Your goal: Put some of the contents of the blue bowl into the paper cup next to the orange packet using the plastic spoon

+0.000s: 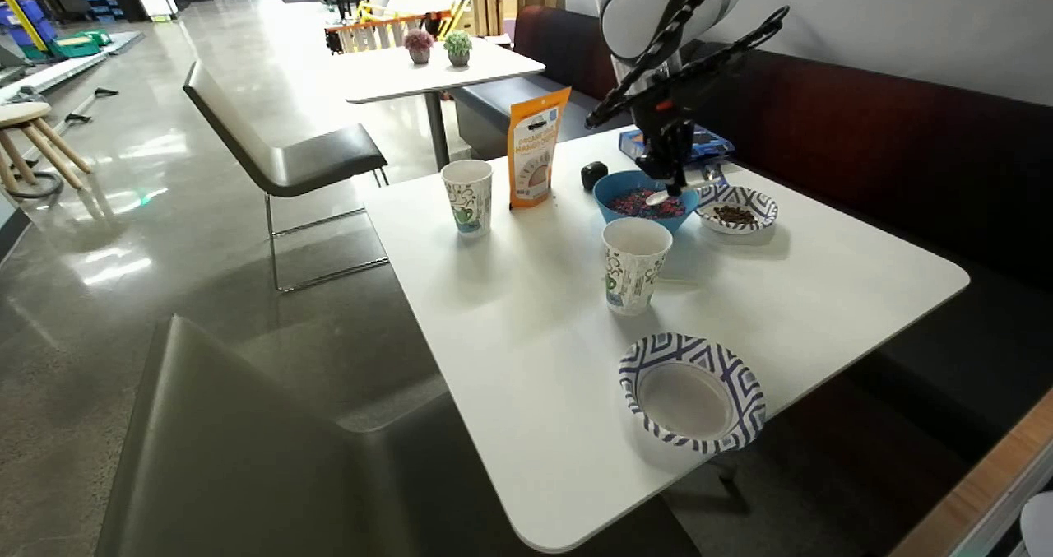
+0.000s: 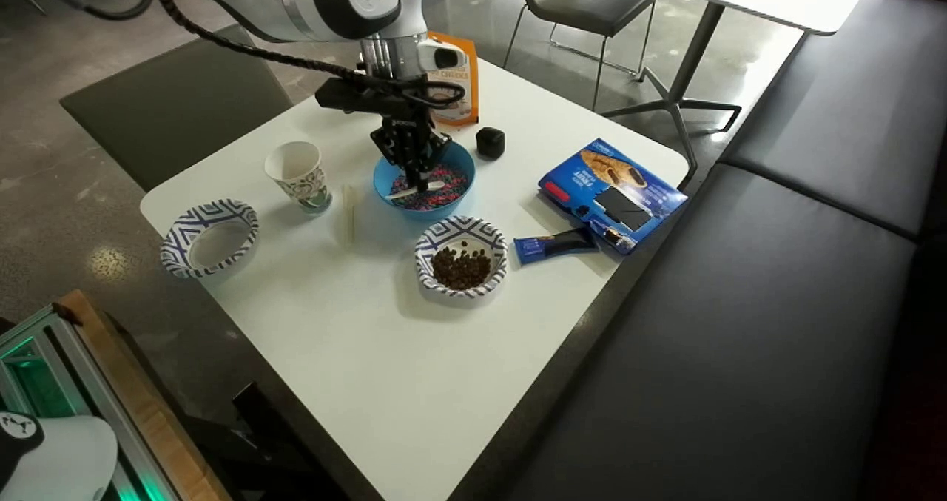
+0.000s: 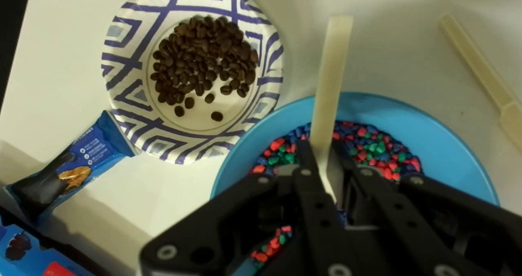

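The blue bowl (image 1: 607,214) holds red, green and blue bits; it also shows in an exterior view (image 2: 464,164) and the wrist view (image 3: 408,109). My gripper (image 3: 320,147) is over the bowl, shut on the plastic spoon's handle (image 3: 332,72). The spoon lies roughly level, its pale head (image 1: 658,198) over the contents and its handle reaching past the rim. In the wrist view the fingers hide the spoon's head. The paper cup (image 1: 470,199) stands upright beside the orange packet (image 1: 535,154). In an exterior view the arm partly covers the packet (image 2: 466,90) and that cup is hidden.
A similar cup (image 1: 629,269) stands close to the bowl. A pale utensil (image 2: 349,216) lies beside it. A patterned bowl of brown beans (image 2: 497,260) touches or nearly touches the blue bowl. Another patterned bowl (image 1: 691,401), a blue box (image 2: 570,172), a wrapped bar (image 2: 555,246) and a black object (image 2: 490,143) are around.
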### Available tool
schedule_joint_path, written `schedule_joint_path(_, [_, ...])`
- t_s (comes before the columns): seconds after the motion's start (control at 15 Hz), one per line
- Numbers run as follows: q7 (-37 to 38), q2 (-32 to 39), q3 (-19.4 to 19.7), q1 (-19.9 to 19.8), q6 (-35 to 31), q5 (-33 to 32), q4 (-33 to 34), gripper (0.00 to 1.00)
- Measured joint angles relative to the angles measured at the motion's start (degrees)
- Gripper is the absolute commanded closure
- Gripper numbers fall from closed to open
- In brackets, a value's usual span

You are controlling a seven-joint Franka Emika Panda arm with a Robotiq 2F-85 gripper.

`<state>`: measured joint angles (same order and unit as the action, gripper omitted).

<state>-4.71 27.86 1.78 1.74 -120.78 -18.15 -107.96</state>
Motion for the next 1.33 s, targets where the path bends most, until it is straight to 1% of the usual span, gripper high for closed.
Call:
schedule_joint_path(0.2, [0.1,2.6,-0.1,1.1,1.8,0.0,2.8,0.96])
schedule_joint_path(0.4, [0.0,4.5,-0.5,1.7,2.1,0.1,4.9,0.96])
schedule_joint_path(0.53, [-0.6,5.2,-1.0,1.5,2.1,0.6,5.8,0.96])
schedule_joint_path(0.73, [-3.8,5.4,-1.7,0.4,2.0,2.6,6.1,0.96])
schedule_joint_path(0.93, [-10.0,5.4,-2.5,-2.2,0.9,5.7,5.9,0.96])
schedule_joint_path(1.33, [-27.4,5.3,-5.7,-9.8,-4.2,12.8,4.3,0.96])
